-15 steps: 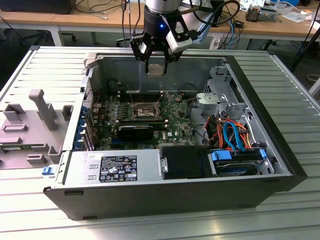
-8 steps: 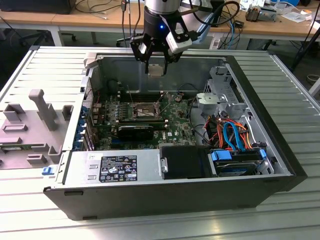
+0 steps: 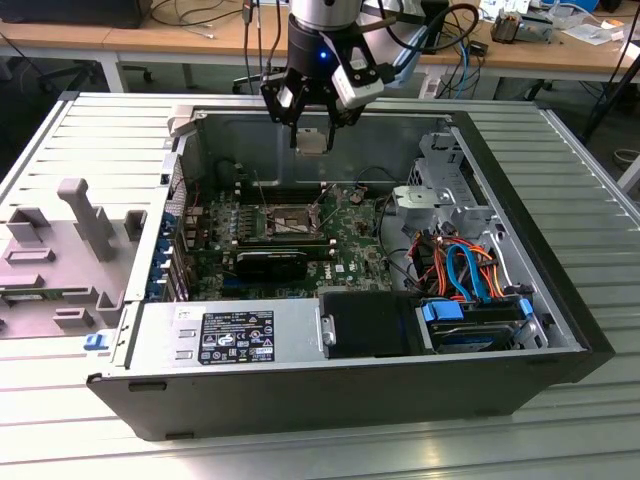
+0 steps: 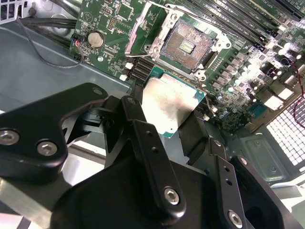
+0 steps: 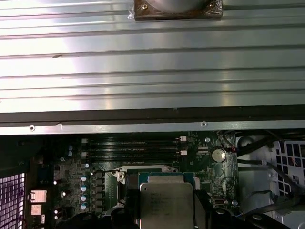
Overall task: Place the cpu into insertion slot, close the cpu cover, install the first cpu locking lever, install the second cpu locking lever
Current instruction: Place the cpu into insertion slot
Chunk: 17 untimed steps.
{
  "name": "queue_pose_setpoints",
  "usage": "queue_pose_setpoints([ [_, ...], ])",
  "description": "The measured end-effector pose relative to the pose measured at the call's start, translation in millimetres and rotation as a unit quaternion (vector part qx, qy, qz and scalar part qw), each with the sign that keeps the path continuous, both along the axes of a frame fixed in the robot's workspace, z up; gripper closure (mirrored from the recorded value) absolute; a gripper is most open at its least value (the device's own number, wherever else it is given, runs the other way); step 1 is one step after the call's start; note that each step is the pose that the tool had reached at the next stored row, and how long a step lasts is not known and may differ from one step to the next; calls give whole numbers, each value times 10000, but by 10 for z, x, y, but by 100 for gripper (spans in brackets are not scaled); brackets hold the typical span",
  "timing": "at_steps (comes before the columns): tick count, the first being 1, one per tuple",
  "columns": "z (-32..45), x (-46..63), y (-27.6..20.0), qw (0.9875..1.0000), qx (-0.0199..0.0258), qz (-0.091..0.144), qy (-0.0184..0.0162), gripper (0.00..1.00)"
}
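Note:
My gripper (image 3: pixel 312 140) hangs over the open computer case, shut on the cpu (image 3: pixel 312 141), a small flat silver-grey square. In the second wrist view the cpu (image 4: pixel 169 105) sits pinched between the two black fingers (image 4: pixel 193 133), tilted, just short of the insertion slot (image 4: pixel 188 43). The slot is a dark square with a silver rim on the green board, and its contacts lie uncovered. A thin wire lever (image 4: pixel 138 28) stands raised beside it. The first wrist view has the cpu (image 5: pixel 166 205) in front of the slot (image 5: pixel 152 172). The slot (image 3: pixel 288 222) lies well below the gripper.
Long black memory slots (image 4: pixel 248 19) run beside the slot, and a coin battery (image 4: pixel 96 39) sits on its other side. A black block (image 3: pixel 272 263) and power supply (image 3: pixel 230 335) lie nearer the front. Cables and a drive cage (image 3: pixel 465 270) fill the exterior view's right. A grey fixture (image 3: pixel 70 240) stands outside the case.

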State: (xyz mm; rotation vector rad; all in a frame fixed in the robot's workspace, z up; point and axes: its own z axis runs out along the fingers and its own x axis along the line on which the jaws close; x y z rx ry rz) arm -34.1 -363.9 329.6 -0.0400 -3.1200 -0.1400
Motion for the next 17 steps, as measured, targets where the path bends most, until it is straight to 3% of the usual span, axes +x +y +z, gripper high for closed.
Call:
queue_pose_setpoints([
  [17,-34,0,0,10000,0,0,0,46],
])
